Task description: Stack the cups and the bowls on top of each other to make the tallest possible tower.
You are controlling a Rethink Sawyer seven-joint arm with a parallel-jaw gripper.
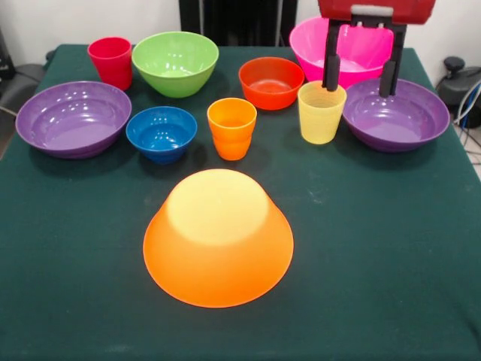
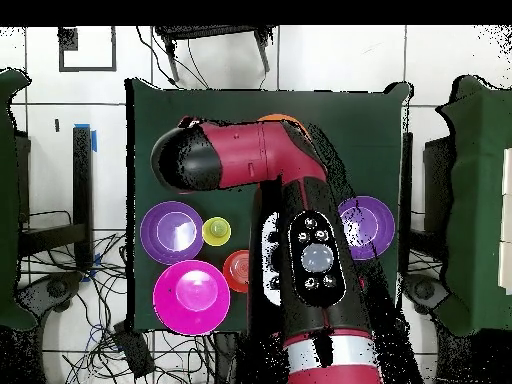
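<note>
My gripper (image 1: pixel 359 81) hangs open and empty high over the front right of the table, its two black fingers (image 1: pixel 331 71) above bare cloth. A big yellow-orange bowl (image 1: pixel 218 237) lies upside down at the front centre. Standing apart and upright are the orange cup (image 1: pixel 231 128), blue bowl (image 1: pixel 161 133), left purple bowl (image 1: pixel 74 118), red-pink cup (image 1: pixel 110 62), green bowl (image 1: pixel 175 62) and orange-red bowl (image 1: pixel 270 81). Nothing is stacked. In the overhead view the arm (image 2: pixel 300 240) hides the gripper.
All pieces sit on a dark green cloth-covered table (image 1: pixel 376 263). In the overhead view a purple bowl (image 2: pixel 172 232), yellow cup (image 2: pixel 216 231), pink bowl (image 2: pixel 190 296) and the other purple bowl (image 2: pixel 365 222) show beside the arm. Cables lie off the table's edges.
</note>
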